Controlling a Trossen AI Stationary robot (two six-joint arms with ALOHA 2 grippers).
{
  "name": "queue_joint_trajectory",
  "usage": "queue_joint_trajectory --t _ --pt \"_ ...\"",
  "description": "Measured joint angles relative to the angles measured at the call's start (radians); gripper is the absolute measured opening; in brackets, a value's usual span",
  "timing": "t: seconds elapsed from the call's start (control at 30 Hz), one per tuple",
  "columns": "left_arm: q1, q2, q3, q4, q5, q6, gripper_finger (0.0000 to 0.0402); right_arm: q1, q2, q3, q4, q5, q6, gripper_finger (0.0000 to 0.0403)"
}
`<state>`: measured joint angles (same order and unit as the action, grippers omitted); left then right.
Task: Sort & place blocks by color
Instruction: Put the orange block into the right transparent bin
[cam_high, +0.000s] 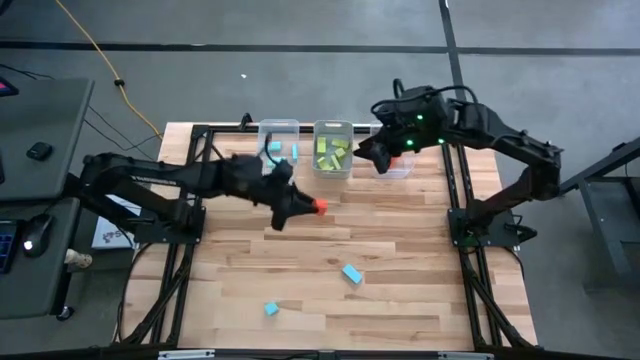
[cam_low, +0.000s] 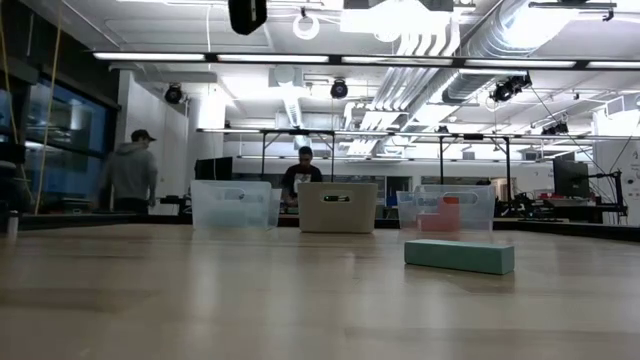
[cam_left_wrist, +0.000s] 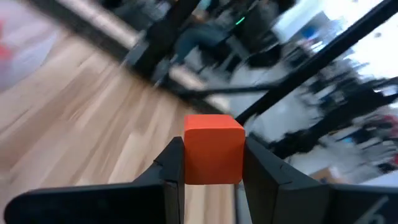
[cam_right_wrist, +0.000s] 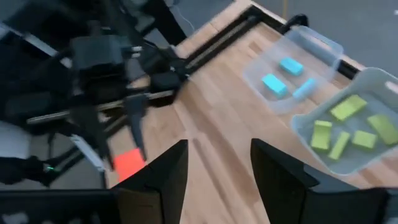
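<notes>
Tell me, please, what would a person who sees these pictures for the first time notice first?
Probably the red-orange cube, pinched in the left tool above the middle of the table. Next, the three clear bins in a row at the far edge, the middle one full of green blocks, with the right tool open beside it.

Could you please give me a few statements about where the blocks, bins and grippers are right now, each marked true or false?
1. The left gripper is shut on a red-orange cube. True.
2. The right gripper holds a green block. False: its fingers are open with nothing between them.
3. The middle bin holds green blocks. True.
4. Every light blue block is in a bin. False: two light blue blocks lie loose on the table.
</notes>
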<state>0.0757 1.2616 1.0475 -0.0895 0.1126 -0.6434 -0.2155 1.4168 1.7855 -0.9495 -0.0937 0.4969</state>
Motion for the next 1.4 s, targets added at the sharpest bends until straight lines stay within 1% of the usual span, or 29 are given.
queue_joint_trajectory --t 0.17,0.33,0.6,0.8,1.0,1.1,1.2,1.27,1.33,1.4 --pt "0.082 -0.012 -0.003 0.124 0.151 0.024 0.0078 0.052 -0.016 0.0 0.013 -0.013 0.045 0.0165" --pt "0.145 -0.012 -0.003 0.209 0.301 0.022 0.0078 0.091 -0.005 0.0 0.015 -0.019 0.046 0.0165" --pt "0.236 -0.011 -0.003 0.278 0.465 0.014 0.0078 0.121 0.012 0.0 0.087 -0.011 0.066 0.0165" --pt "0.29 -0.011 -0.003 0.276 0.566 0.023 0.0078 0.12 0.031 0.0 0.197 0.006 0.088 0.0165" --pt "0.323 -0.011 -0.003 0.267 0.638 0.026 0.0078 0.12 0.069 0.0 0.237 0.012 0.098 0.0178" --pt "0.332 -0.011 -0.003 0.266 0.657 0.027 0.0078 0.12 0.085 0.0 0.25 -0.036 0.095 0.018" --pt "0.336 -0.011 -0.003 0.266 0.663 0.027 0.0078 0.12 0.091 0.0 0.291 -0.038 0.052 0.0174" --pt "0.337 -0.011 -0.003 0.266 0.665 0.027 0.0078 0.12 0.091 0.0 0.324 -0.018 0.027 0.0172" --pt "0.336 -0.011 -0.003 0.266 0.665 0.027 0.0078 0.12 0.091 0.0 0.333 -0.018 0.038 0.0173" --pt "0.336 -0.011 -0.003 0.266 0.664 0.027 0.0078 0.115 0.091 0.0 0.322 -0.043 0.05 0.018"
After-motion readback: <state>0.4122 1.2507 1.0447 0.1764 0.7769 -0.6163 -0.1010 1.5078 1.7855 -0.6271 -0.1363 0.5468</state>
